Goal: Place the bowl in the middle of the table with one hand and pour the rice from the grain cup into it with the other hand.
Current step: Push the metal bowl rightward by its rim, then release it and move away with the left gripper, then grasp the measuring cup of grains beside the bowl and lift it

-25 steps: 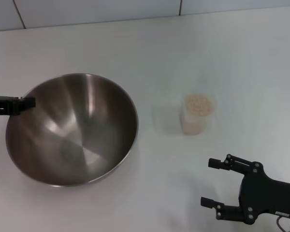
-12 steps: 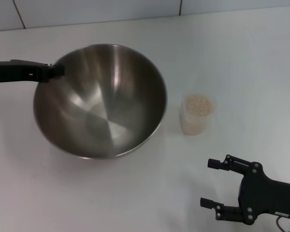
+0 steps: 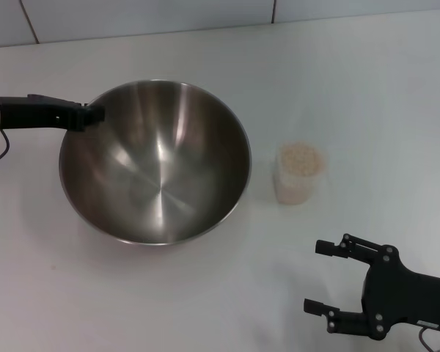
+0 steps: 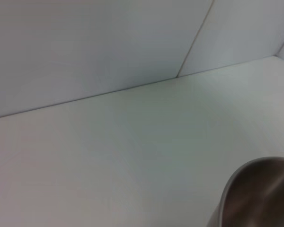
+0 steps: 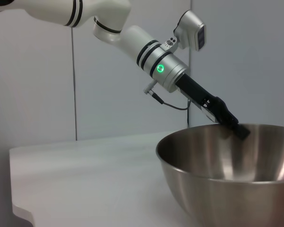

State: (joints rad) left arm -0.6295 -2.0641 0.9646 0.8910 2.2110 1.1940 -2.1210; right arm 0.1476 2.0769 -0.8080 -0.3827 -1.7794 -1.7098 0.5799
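The left gripper (image 3: 94,114) reaches in from the table's (image 3: 352,73) left edge, clamped on the bowl (image 3: 155,163) rim. The bowl sits farther right now. The right gripper (image 3: 319,276), fingers apart, waits near the front right corner.

The bowl (image 3: 155,163) sits on the worktop (image 3: 367,88) left of centre, the left claw (image 3: 95,113) at its far-left rim. The grain cup (image 3: 299,174) stands just right of the bowl, apart from it, rice (image 3: 301,158) inside. The right claw (image 3: 321,277) hovers by the near edge, toward the right corner.
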